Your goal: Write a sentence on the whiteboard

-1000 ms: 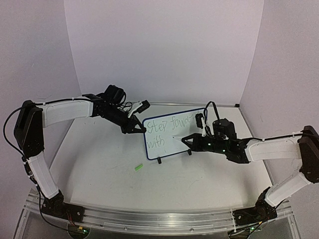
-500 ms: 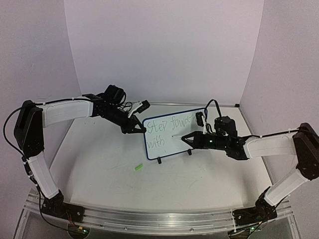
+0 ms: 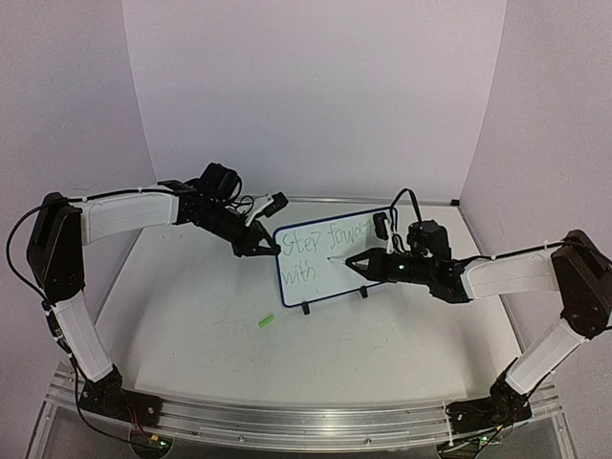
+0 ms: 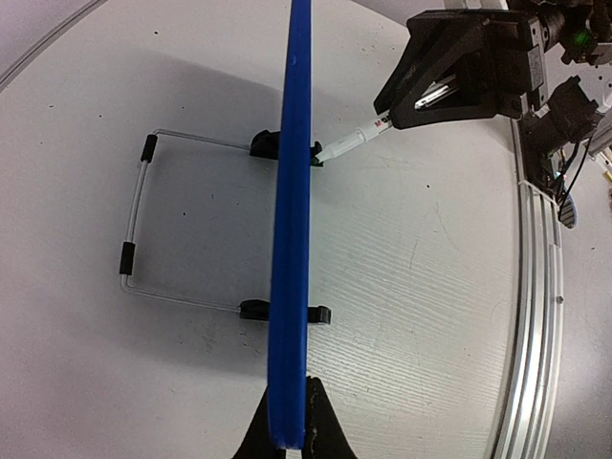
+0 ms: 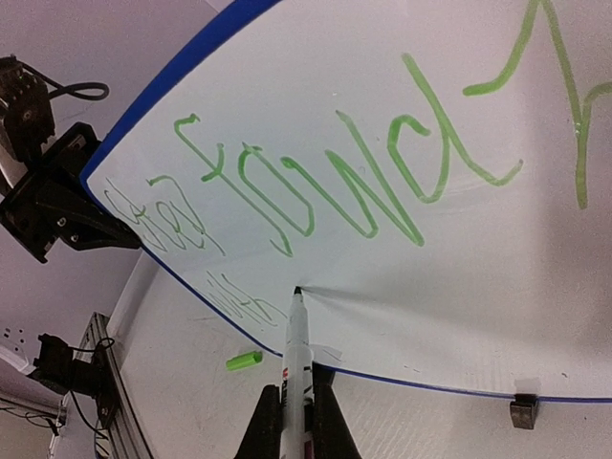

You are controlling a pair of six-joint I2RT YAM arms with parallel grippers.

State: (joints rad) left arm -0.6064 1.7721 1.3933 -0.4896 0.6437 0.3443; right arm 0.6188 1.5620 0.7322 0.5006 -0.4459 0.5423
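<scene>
R gripper (image 5: 293,413), clamping marker (image 5: 295,356), has tip on board (image 3: 337,283) just right of "with" in sentence (image 3: 320,244) line 2, w/ blank space further right; L gripper (image 4: 288,426) pinches board's left edge.

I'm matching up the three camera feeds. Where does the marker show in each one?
Top external: the marker is just right of centre, its tip at the whiteboard.
Left wrist: upper middle, slanting down to the whiteboard, which is seen edge-on.
Right wrist: bottom centre, pointing up at the writing surface.
Shared landmark: the whiteboard's blue frame, visible in all three views.
</scene>
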